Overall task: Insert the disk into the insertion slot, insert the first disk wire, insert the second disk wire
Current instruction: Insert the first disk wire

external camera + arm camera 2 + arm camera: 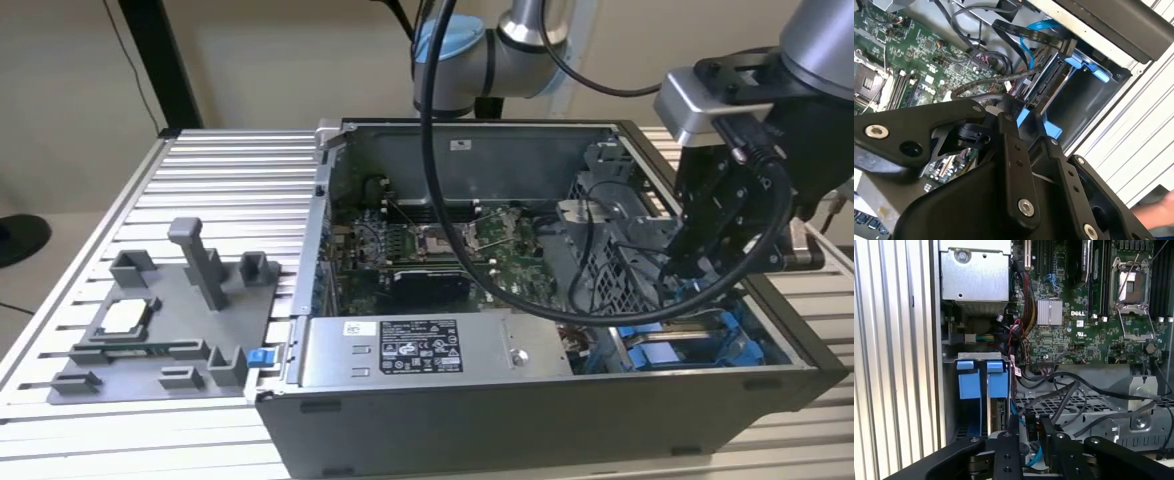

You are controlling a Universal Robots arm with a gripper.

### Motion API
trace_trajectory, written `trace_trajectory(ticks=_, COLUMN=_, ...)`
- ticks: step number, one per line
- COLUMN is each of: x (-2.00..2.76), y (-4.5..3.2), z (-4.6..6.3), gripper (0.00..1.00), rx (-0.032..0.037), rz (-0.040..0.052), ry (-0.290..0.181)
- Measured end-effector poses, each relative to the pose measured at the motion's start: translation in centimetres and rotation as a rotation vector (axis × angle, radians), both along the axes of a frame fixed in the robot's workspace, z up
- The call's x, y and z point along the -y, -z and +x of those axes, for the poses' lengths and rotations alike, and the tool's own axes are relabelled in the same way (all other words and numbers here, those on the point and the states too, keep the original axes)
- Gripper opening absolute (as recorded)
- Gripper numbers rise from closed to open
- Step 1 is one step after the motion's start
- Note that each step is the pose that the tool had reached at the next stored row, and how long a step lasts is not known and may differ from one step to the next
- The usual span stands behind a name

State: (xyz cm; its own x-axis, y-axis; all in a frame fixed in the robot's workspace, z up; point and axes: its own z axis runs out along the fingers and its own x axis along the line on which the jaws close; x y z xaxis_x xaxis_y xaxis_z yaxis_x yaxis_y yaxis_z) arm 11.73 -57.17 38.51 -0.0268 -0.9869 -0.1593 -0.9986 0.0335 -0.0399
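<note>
First wrist view: blue-framed disk [1000, 415] sits in the insertion slot [969, 385]; gripper [1028, 437] seemingly clamps a black connector [1029, 425].

Power-supply box [534, 350], white label [419, 358]: print illegible. Motherboard [1074, 340]: small white logo [1077, 313] beside heatsink [1049, 311].

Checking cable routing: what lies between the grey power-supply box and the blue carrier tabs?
In the first wrist view, thin coloured wires lie between the grey metal power-supply box and bright blue plastic carrier tabs.
</note>
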Motion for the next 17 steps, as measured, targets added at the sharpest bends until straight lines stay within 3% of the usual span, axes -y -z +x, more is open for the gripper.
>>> trace_trajectory(ticks=3, x=0.0, y=0.07, z=-0.01, gripper=1.0, rx=0.0, rz=0.0178, ry=0.0)
trace_trajectory(ticks=5, x=0.0, y=0.12, z=-0.01, gripper=1.0, rx=0.0, rz=0.024, ry=0.0)
trace_trajectory(ticks=14, x=0.27, y=0.19, z=-0.01, gripper=1.0, rx=0.0, rz=0.0273, ry=0.0)
trace_trajectory(ticks=17, x=0.33, y=0.27, z=-0.01, gripper=1.0, rx=0.0, rz=0.0326, ry=0.0)
